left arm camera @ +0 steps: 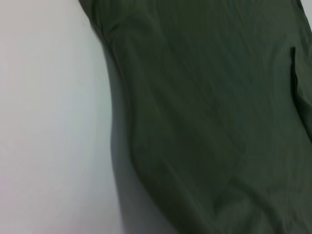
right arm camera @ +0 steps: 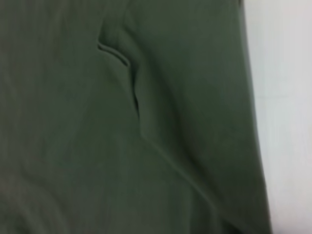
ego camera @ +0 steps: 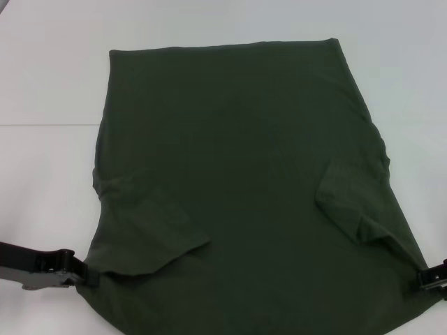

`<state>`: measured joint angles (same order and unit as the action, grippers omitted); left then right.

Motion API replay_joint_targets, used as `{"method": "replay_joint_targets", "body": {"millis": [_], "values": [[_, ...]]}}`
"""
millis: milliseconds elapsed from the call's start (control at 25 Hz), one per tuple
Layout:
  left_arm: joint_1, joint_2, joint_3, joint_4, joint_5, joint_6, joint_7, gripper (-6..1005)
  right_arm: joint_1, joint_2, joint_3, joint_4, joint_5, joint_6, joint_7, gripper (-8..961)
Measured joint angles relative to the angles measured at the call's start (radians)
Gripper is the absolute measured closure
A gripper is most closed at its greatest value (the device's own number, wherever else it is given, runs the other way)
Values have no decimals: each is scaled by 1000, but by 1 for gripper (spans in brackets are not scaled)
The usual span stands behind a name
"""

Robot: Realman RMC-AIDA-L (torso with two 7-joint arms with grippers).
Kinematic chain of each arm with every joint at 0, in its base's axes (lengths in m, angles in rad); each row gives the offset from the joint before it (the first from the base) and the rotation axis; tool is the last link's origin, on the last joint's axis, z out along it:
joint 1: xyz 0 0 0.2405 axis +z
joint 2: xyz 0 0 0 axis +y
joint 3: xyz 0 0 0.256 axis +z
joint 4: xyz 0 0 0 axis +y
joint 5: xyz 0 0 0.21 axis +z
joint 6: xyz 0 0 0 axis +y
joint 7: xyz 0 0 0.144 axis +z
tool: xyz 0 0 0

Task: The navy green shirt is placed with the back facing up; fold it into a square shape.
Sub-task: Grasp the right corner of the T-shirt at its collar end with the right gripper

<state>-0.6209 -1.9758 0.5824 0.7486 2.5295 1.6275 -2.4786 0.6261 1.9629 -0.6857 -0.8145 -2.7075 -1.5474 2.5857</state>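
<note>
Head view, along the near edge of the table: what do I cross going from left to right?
left gripper at the shirt's left edge → navy green shirt with both sleeves folded in → right gripper at its right edge.

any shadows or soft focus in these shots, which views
Head view: even light, the navy green shirt reads clearly, with the left gripper and right gripper at its near corners. Left wrist view: a soft grey shadow edges the shirt on the white table. Right wrist view: close and soft, the folds blurred.
</note>
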Motion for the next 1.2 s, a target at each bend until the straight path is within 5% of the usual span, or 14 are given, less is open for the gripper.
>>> {"method": "replay_joint_targets", "body": {"millis": [1200], "values": [[0,-1,-1,0,0,-2,3,995,35,28,0,9,9,4,-4,99]]}}
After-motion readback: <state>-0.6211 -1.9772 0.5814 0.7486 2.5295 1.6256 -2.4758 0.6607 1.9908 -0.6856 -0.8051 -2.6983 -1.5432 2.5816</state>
